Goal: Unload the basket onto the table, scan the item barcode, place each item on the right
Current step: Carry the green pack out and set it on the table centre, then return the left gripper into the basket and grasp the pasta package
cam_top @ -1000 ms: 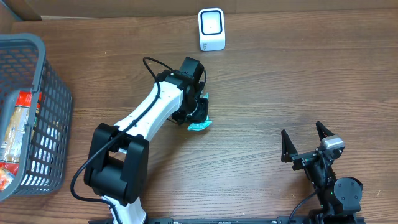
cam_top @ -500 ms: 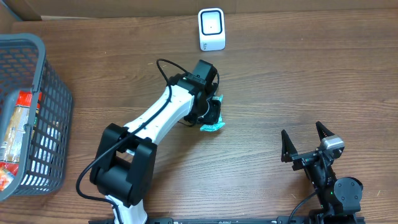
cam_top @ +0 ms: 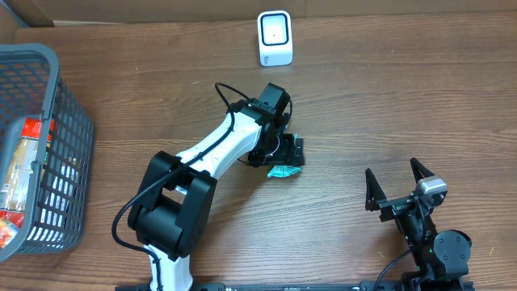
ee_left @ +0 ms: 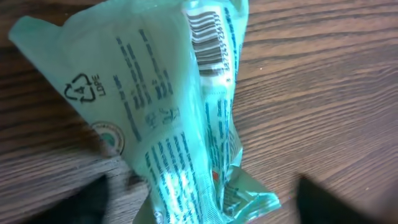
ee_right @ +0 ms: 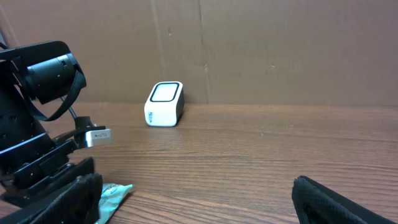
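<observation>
1. Since a second ago the left gripper (cam_top: 287, 153) has swung rightward over the table (cam_top: 404, 97) with the teal packet (ee_left: 186, 112).
2. Its jaws now stand wide and have released the packet, which lies on the wood between the fingers (dark blurs in the wrist view's lower corners).
3. Its long axis runs away from the wrist camera, with the barcode (ee_left: 208, 43) face-up at the far end.

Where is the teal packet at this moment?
In the overhead view, the teal packet lies on the table near the centre, right at the left gripper, with the white scanner farther back.
</observation>
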`<move>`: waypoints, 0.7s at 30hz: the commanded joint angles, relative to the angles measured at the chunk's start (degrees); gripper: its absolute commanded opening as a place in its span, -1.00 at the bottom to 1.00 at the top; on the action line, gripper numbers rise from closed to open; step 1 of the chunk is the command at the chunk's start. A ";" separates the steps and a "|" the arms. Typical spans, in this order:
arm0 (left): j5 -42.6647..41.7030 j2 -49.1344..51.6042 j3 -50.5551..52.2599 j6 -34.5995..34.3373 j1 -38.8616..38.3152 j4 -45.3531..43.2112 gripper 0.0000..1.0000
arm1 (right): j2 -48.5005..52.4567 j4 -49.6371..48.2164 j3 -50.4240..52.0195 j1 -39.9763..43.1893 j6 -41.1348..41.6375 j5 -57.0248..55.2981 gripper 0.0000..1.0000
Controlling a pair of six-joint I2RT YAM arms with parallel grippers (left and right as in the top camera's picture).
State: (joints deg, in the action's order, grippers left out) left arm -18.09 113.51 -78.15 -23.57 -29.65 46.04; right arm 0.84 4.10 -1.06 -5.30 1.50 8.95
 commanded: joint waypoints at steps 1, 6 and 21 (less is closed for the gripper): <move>-0.20 -0.04 -2.21 2.45 0.28 1.22 1.00 | -0.68 -0.24 0.61 -0.26 -0.02 -0.35 1.00; 6.82 -0.57 -14.47 3.76 2.82 12.20 0.99 | -0.68 -0.24 0.61 -0.26 -0.02 -0.35 1.00; 17.05 -1.70 -68.52 1.64 32.50 48.70 1.00 | -0.68 -0.24 0.61 -0.26 -0.02 -0.37 1.00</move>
State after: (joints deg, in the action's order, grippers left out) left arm -4.75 112.92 -141.53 -19.51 -4.12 92.05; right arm 0.84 4.10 -1.06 -5.30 1.48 8.97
